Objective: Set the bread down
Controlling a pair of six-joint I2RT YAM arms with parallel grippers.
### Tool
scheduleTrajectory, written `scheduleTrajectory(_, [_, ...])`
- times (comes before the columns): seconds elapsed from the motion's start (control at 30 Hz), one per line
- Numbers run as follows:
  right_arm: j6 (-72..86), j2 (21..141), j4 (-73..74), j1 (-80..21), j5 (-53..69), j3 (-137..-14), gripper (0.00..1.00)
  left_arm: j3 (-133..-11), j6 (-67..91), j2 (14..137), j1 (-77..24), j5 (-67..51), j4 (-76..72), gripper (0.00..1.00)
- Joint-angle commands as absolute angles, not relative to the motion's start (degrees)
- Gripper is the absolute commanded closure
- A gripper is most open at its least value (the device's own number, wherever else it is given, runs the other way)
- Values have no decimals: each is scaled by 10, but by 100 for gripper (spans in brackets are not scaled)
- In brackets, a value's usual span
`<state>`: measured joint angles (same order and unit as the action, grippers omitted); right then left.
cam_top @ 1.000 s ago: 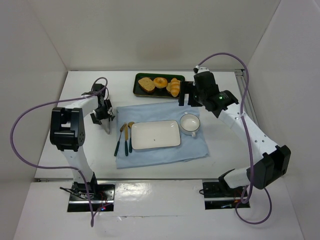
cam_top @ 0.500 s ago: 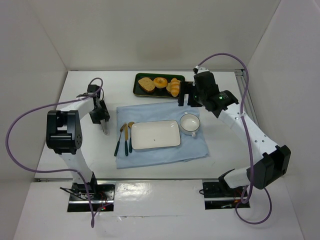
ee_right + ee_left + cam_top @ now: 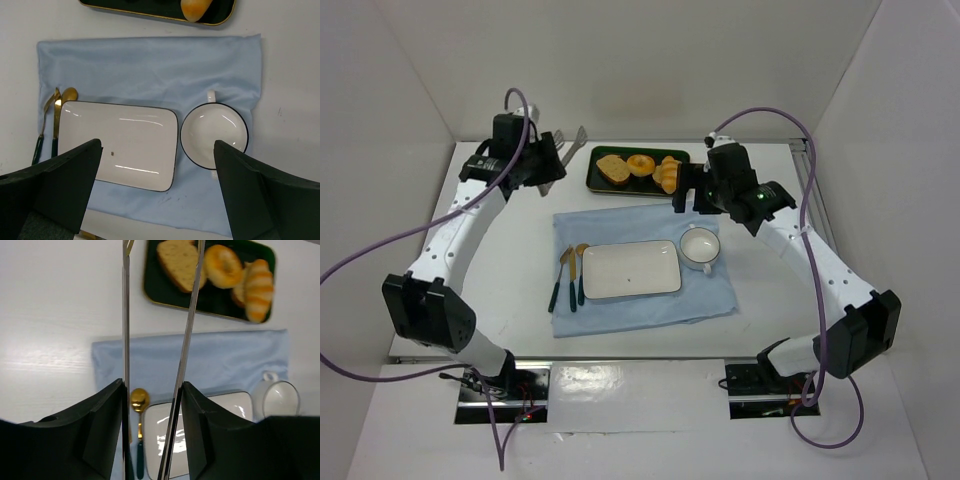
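Observation:
The bread (image 3: 668, 175), a plump golden-yellow ridged roll, lies at the right end of the dark tray (image 3: 592, 172); it also shows in the left wrist view (image 3: 259, 289) and at the top edge of the right wrist view (image 3: 199, 9). My left gripper (image 3: 548, 160) is shut on metal tongs (image 3: 572, 138), raised just left of the tray. In the left wrist view the tongs (image 3: 188, 330) run up between my fingers (image 3: 152, 385), their arms spread apart and empty. My right gripper (image 3: 690, 195) is open and empty, above the cloth just in front of the tray's right end.
The tray also holds a toast slice (image 3: 613, 168) and a round orange bun (image 3: 640, 164). A blue cloth (image 3: 640, 225) carries a white plate (image 3: 630, 268), a white cup (image 3: 700, 247) and gold cutlery (image 3: 568, 275). White walls stand close on three sides.
My left arm has swung from the table left of the cloth up and back to the tray's left end, carrying the tongs. The right arm has hardly moved.

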<state>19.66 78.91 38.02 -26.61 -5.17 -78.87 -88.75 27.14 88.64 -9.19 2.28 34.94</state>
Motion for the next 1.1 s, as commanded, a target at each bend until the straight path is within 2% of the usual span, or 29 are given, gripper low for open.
scheduleTrajectory(0.0, [197, 786, 350, -263, -41, -776, 0, -924, 258, 905, -129, -18, 367, 41])
scheduleTrajectory(0.2, [197, 761, 350, -263, -48, -755, 0, -949, 246, 950, -185, -56, 361, 41])
scheduleTrajectory(0.43, [197, 723, 350, -252, -71, -727, 0, -1038, 207, 1015, -270, -31, 368, 41])
scheduleTrajectory(0.73, [214, 700, 363, -222, -133, -715, 0, -1161, 207, 1108, -326, -13, 395, 41])
scheduleTrajectory(1.07, [209, 694, 369, -197, -138, -726, 0, -1207, 238, 1194, -354, 19, 395, 41])
